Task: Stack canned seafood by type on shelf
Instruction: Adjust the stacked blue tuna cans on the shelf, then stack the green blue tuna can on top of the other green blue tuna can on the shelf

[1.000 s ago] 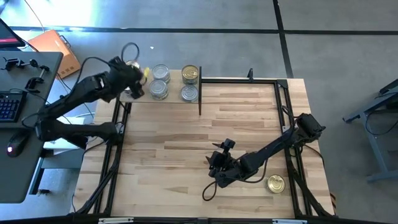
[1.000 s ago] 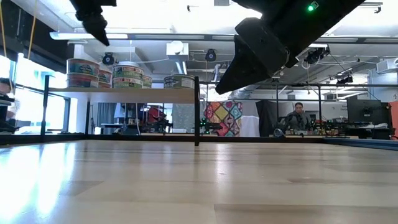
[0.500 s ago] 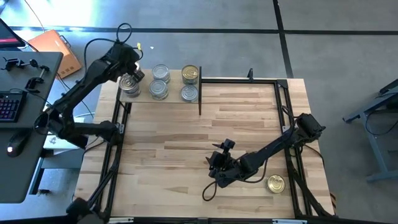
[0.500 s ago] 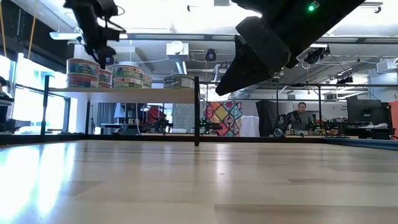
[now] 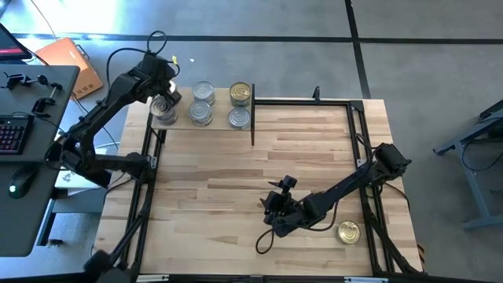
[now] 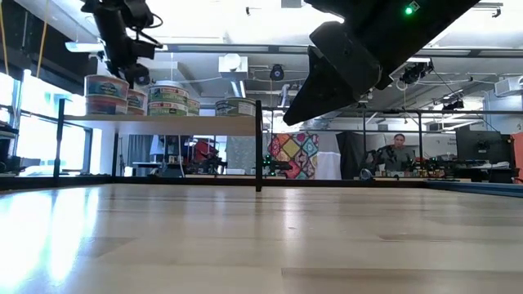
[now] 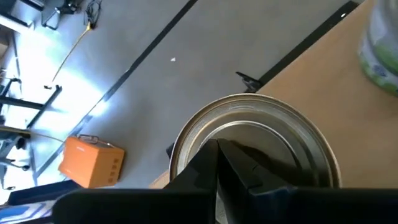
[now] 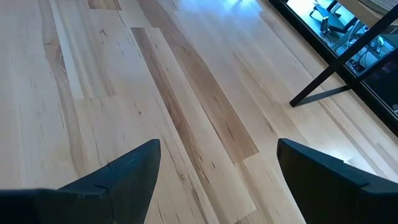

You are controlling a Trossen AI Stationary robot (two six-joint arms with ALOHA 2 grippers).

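The shelf stands at the table's far left and carries several tins of canned seafood in stacks. A silver-topped stack is at its left end, more silver tins sit in the middle, and a gold-topped tin is on the right. My left gripper is shut, slanting down over the lid of the left stack's top tin. My right gripper hangs open and empty over the table's near middle. One gold-topped tin lies flat on the table near the right front. My left gripper has its shut fingertips over the lid of the left stack's top tin, coming from above at a slant. Whether the tips touch the lid, I cannot tell.
Black frame rails run along the table's far and side edges, and a black upright stands at the shelf's right end. Bare wood lies between the shelf and my right gripper. A desk with a keyboard stands to the left of the table.
My left arm has swung round over the shelf's left end and its gripper has come down toward the left stack, then kept almost still. The tins stand where they stood.
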